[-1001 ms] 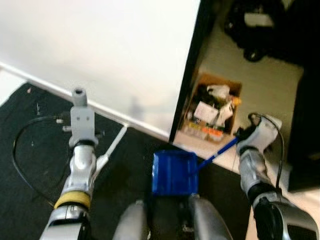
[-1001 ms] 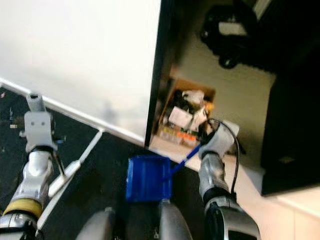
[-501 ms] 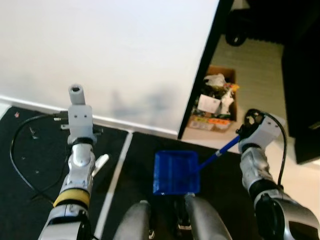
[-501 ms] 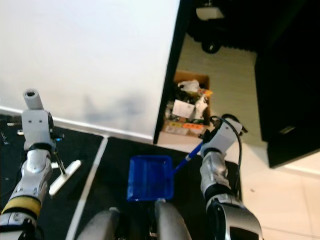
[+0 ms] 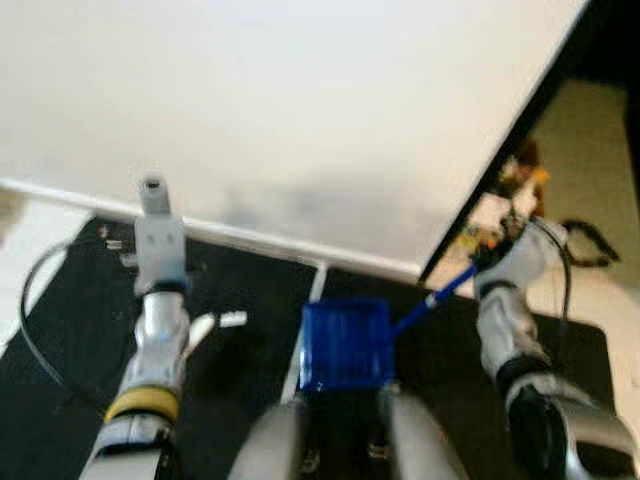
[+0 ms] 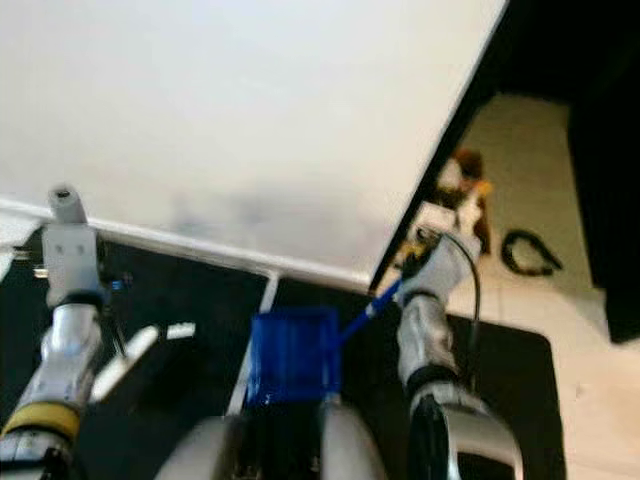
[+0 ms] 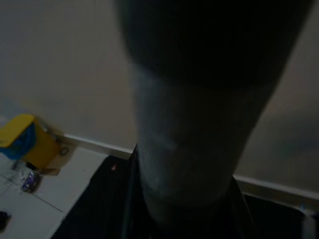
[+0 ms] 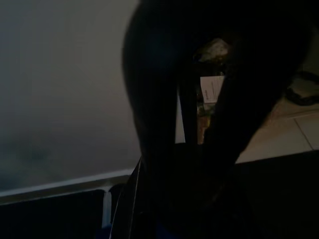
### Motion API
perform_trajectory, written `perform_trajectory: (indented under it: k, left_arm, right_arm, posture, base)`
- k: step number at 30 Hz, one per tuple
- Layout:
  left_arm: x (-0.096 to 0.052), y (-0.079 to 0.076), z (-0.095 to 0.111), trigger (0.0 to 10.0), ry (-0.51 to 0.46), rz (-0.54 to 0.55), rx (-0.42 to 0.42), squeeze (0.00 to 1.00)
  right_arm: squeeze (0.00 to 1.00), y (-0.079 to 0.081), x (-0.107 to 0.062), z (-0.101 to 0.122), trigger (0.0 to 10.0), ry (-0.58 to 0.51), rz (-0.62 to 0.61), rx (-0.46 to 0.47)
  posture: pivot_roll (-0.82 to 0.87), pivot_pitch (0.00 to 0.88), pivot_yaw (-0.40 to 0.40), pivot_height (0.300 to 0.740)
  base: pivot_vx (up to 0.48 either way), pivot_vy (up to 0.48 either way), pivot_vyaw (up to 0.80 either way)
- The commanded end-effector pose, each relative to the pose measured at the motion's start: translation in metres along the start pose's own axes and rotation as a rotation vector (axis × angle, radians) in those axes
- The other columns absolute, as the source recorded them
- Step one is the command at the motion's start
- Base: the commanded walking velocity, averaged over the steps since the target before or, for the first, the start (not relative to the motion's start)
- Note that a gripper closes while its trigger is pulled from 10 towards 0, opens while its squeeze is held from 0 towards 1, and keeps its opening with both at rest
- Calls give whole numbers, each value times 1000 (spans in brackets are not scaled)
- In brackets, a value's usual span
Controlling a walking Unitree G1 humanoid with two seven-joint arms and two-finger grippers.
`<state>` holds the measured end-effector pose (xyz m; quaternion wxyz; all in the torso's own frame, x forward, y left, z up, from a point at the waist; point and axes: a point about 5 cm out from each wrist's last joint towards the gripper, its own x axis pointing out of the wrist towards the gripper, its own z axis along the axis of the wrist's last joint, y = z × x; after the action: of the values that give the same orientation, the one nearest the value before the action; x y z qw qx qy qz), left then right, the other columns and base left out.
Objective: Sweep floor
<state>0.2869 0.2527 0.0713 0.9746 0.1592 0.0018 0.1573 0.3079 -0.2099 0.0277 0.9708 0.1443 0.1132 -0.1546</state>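
The right pincer (image 5: 487,262) is closed around the blue handle of the dustpan (image 5: 345,343), whose tray hangs low over the black mat (image 5: 80,330) just before the robot's legs. The left pincer (image 5: 160,262) grips a pale broom handle (image 5: 153,196); its white brush end (image 5: 218,322) hangs over the mat beside the left forearm.

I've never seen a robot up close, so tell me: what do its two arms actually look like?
Both arms are silver metal tubes built in segments. The left arm wears a yellow band near its lower end and carries a pale grey, boxy wrist block topped by a small round cap. The right arm has a rounded white wrist housing, a thin black cable looping beside it, and a black joint lower down.
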Motion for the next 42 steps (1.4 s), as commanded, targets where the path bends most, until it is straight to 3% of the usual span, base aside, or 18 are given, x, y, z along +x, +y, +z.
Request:
perform_trajectory:
  k: [1,15,42]
  left_arm:
    - [1,4,2,10000,-13,5,15,0]
    - [-1,5,2,10000,-10,10,15,0]
    - [2,5,3,10000,-12,-10,24,0]
  right_arm:
    - [0,3,-2,-6,10000,26,3,25]
    - [0,12,0,-3,10000,25,36,43]
    - [0,6,1,2,10000,-7,1,61]
  posture:
    - [95,115,-31,740]
    - [93,118,-33,740]
    - [94,102,-23,740]
  base:
    - [0,480,0]
    - [0,480,0]
    - [0,480,0]
